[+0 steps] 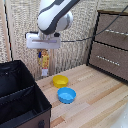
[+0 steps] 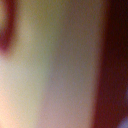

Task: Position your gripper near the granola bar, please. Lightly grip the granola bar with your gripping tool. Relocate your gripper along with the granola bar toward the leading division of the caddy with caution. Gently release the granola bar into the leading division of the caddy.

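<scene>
My gripper (image 1: 44,50) hangs under the white arm, shut on the top of the granola bar (image 1: 44,60). The yellow-orange carton dangles upright in the air above the table, beyond the caddy's (image 1: 44,102) far right corner. The black caddy fills the exterior view's lower left; its divider (image 1: 17,94) splits it in two. The compartment with the brownish outer wall (image 1: 43,121) lies nearest the camera. The wrist view is filled by a blurred yellow and dark-red surface (image 2: 55,65), the carton right up against the lens.
A yellow bowl (image 1: 60,80) and a blue bowl (image 1: 66,95) sit on the wooden table (image 1: 97,100) to the caddy's right. A dark wooden dresser (image 1: 111,42) stands at the exterior view's right. A woven screen (image 1: 20,30) backs the scene.
</scene>
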